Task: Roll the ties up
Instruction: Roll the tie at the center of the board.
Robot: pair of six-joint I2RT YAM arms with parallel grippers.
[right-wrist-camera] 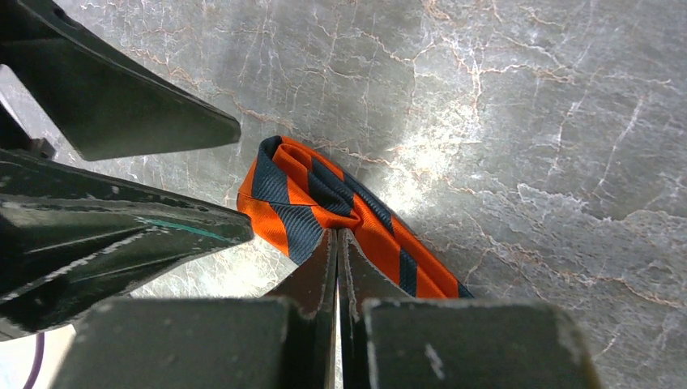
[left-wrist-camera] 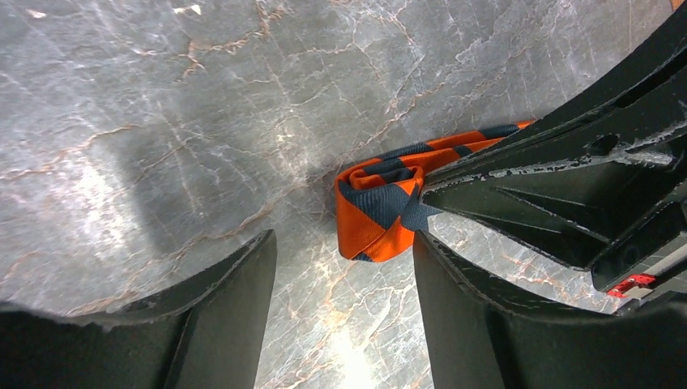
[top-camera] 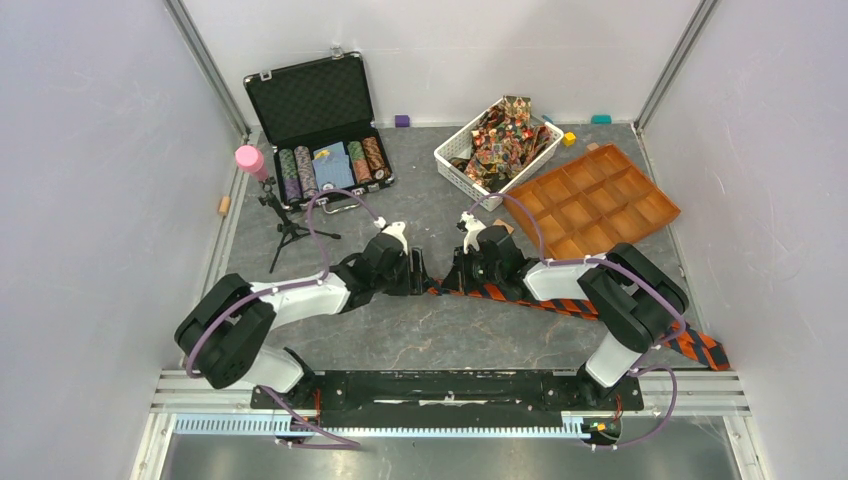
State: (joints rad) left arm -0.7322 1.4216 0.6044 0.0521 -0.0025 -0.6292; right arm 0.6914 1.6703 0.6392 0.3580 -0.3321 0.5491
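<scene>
Grey marble tabletop [top-camera: 400, 335], with the orange-and-dark striped tie [top-camera: 697, 345] strung from the near right edge to the middle. White basket [top-camera: 455, 172] at the back, stuffed with patterned ties [top-camera: 505, 130]. Right gripper [right-wrist-camera: 336, 243] clamped tight on the striped tie's folded end, fingers squeezed together. Left gripper [left-wrist-camera: 342, 243] spread wide, no grip on anything, fold sitting between its fingertips, just beside the right-hand one in the wrist view.

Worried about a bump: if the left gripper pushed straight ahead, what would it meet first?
Probably the folded end of the striped tie, just ahead between the left gripper's open jaws; the right gripper, pinching that tie, is close beside. Depth is unclear.
</scene>
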